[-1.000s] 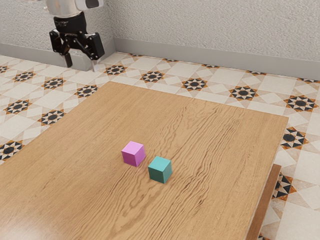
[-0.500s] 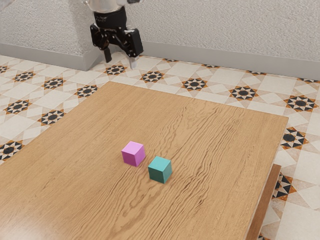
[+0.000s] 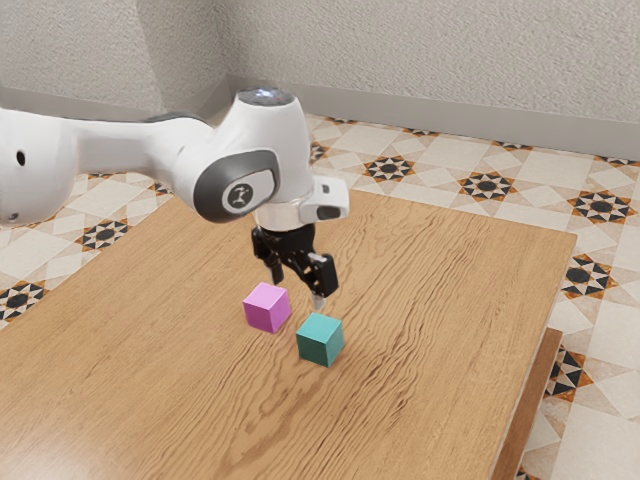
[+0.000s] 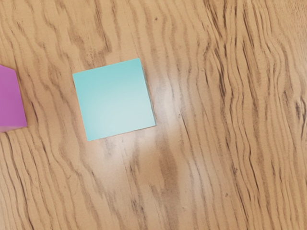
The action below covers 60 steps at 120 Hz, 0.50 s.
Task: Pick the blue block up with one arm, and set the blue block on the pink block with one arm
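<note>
White arm (image 3: pixel 120 160) comes in from the exterior view's left, bent at a big grey-capped joint, hand pointing straight down over the wooden table (image 3: pixel 450 290). Gripper (image 3: pixel 298 284) hangs just above the two blocks, behind the gap between them, touching neither. Fingers (image 3: pixel 321 288) spread apart, nothing between them, nothing held.

Blue block (image 3: pixel 320 339), more teal than blue, sits flat on the table, just beside the pink block (image 3: pixel 267 307) on the exterior view's right and a bit nearer the camera. The blocks are apart, not touching.

Exterior view gives the arm's pose and the blocks' side faces. Wrist view looks straight down: the blue block's top face is a square skewed slightly to the wood grain, with a strip of bare wood between it and the pink block's edge.
</note>
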### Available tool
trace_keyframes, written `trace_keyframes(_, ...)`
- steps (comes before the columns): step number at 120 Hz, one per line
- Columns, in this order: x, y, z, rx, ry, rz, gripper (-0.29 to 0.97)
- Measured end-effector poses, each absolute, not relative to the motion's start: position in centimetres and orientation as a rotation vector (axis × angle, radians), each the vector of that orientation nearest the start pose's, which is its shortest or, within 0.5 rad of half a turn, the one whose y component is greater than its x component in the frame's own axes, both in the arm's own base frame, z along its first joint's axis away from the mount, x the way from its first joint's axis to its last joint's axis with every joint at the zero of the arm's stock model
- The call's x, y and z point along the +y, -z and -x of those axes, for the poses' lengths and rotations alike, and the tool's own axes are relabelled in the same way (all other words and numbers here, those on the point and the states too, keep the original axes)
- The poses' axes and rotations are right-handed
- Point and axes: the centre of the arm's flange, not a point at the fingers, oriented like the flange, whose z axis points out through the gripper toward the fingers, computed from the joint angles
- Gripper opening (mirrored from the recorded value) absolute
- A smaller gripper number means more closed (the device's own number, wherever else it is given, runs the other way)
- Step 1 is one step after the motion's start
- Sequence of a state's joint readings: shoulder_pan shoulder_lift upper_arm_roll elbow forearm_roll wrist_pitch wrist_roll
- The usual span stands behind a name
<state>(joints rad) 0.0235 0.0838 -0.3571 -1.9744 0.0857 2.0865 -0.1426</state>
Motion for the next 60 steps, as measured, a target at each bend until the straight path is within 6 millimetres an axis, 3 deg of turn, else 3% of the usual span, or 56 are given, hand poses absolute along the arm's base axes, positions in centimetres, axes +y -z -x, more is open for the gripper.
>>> trace_keyframes(13,-17.9,-40.1,-54.8,0.357,0.095,3.099,0.68)
trace_keyframes(38,-17.8,-37.8,-56.0,0.358,0.185,3.129,0.68)
trace_keyframes(60,-16.0,-36.1,-57.6,0.321,0.227,3.146,0.68)
